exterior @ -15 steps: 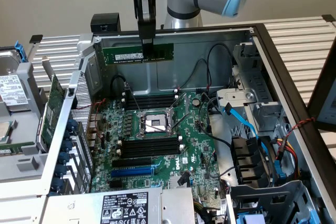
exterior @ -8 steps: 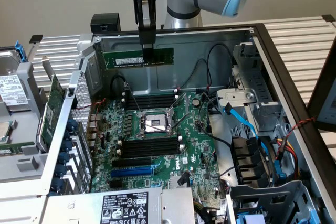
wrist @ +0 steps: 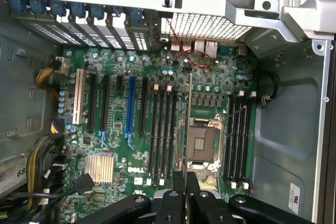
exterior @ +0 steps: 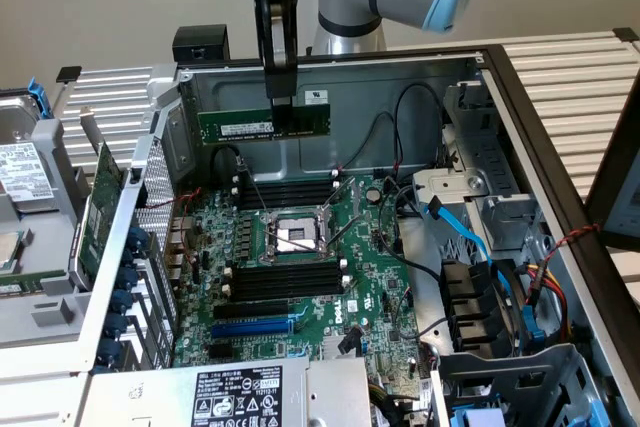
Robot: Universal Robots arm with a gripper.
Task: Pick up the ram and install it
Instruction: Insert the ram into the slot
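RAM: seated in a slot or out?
Out. The ram hangs edge-down in the gripper, held above the motherboard, apart from its memory slots.

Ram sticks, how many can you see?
1. The ram stick is clamped in the end effector, held above the motherboard. More could be hidden among the parts at the exterior view's left.
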